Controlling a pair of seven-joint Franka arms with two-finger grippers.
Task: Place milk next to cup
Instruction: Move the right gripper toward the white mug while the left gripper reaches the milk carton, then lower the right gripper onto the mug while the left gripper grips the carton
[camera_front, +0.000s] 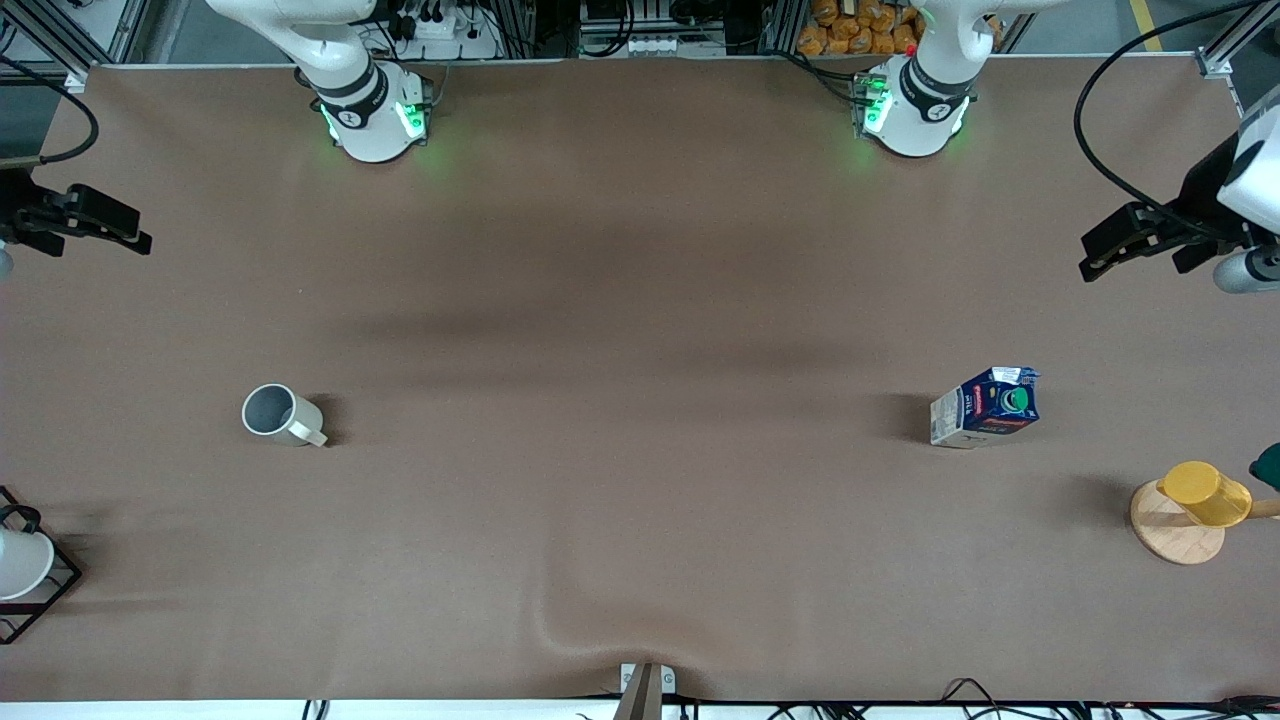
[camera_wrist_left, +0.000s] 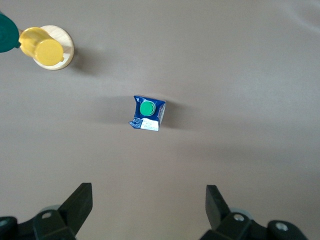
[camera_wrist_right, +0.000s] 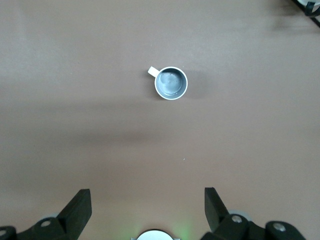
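The milk (camera_front: 985, 407), a dark-blue carton with a green cap, stands upright toward the left arm's end of the table. In the left wrist view the milk (camera_wrist_left: 147, 113) lies well below my left gripper (camera_wrist_left: 148, 189), which is open and empty. The left gripper (camera_front: 1125, 245) hangs high over the table's edge at that end. The cup (camera_front: 275, 413), a pale grey mug with a stubby handle, stands upright toward the right arm's end. My right gripper (camera_wrist_right: 146, 192) is open and empty, high above the table, with the cup (camera_wrist_right: 171, 83) far below. The right gripper (camera_front: 95, 222) hangs over that end's edge.
A yellow cup (camera_front: 1205, 493) hangs on a wooden mug stand with a round base at the left arm's end, nearer the front camera than the milk. A white cup in a black wire rack (camera_front: 22, 570) stands at the right arm's end. A wide stretch of brown table separates milk and cup.
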